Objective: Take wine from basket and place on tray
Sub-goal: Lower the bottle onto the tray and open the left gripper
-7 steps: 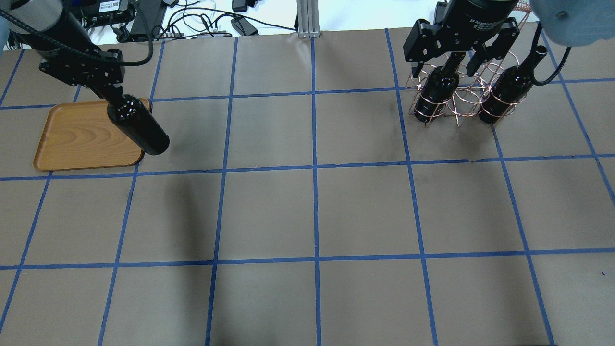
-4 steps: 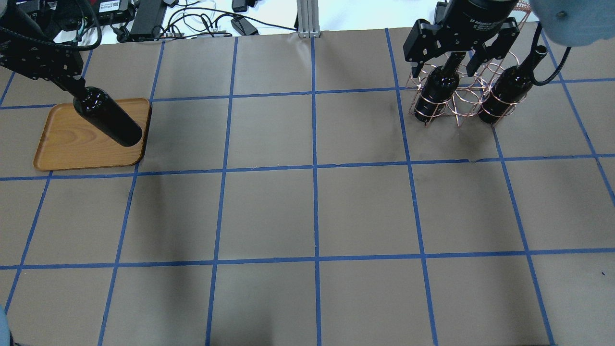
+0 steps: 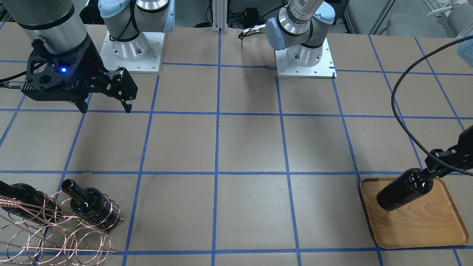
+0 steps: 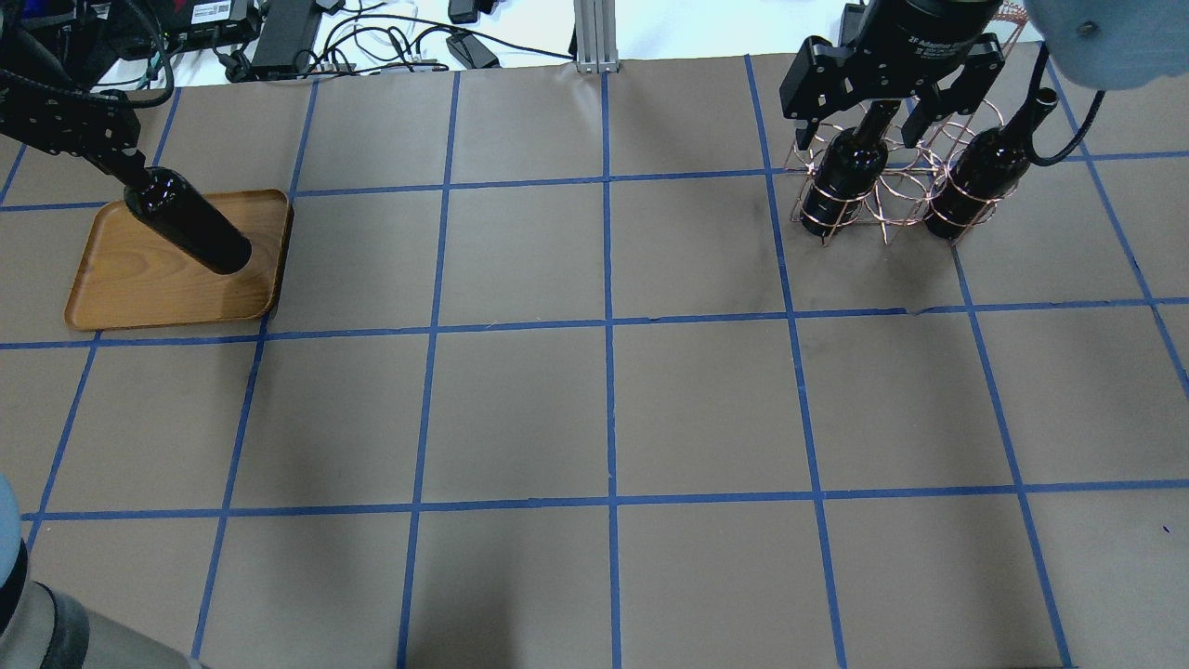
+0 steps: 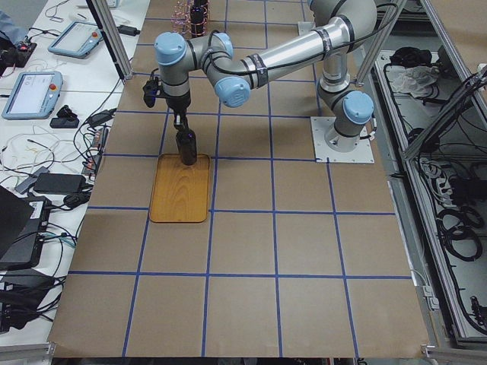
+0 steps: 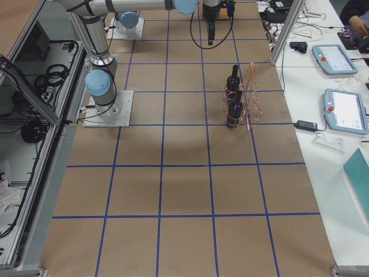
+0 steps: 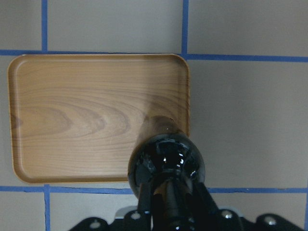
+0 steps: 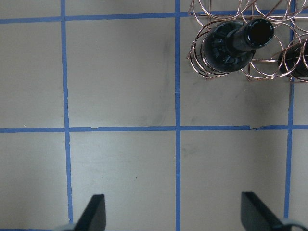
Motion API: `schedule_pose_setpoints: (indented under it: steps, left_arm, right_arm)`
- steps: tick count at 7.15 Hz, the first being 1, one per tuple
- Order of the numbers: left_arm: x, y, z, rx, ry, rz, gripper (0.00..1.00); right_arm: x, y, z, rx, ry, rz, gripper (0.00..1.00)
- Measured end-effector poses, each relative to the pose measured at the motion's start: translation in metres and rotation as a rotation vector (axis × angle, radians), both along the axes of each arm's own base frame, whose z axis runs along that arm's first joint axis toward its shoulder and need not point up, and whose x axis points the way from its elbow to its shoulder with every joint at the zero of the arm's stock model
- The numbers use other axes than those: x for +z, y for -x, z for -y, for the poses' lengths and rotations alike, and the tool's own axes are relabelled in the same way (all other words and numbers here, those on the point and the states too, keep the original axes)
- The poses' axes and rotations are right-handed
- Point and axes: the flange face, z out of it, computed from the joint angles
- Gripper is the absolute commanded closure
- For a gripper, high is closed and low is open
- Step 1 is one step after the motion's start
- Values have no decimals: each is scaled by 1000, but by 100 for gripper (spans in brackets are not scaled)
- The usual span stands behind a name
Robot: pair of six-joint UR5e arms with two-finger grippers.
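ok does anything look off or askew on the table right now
Nothing spilled or damaged. The glossy black wine bottle hangs upright from the left gripper over the light-brown wooden tray, near one edge; two more bottles stand in the copper wire basket.

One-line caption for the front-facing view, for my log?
Left gripper holds the wine by its neck over the tray; right gripper hangs open near the basket.

The desk [image 4: 706, 409] is covered in brown paper marked with a blue tape grid [image 4: 520, 326]. Beside it, a white bench [image 5: 76, 84] carries tablets [image 5: 30, 93] and loose cables [image 4: 409, 63].
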Motion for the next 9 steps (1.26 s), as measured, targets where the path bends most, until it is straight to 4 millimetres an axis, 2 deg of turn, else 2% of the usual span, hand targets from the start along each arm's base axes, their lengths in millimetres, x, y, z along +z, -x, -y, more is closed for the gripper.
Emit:
schedule_pose_setpoints:
  steps: [2,6,7,8,9]
  left_arm:
    - [-12,-8,6,-10,1,-5,100]
    - [-19,-14,6,-6,-8,-8,100]
    - [-20,-15,5,-4,-11,-8,86]
    - [-20,-16,5,-2,-12,-7,63]
    - [-21,-18,4,1,-13,-7,36]
  right_arm:
    - [0,0,0,1,0,0,0]
    - [0,0,0,1,-1,-2,0]
    - [0,0,0,0,-2,-3,0]
    - [0,0,0,0,-4,-4,0]
    - [-1,0,-1,0,-8,-4,0]
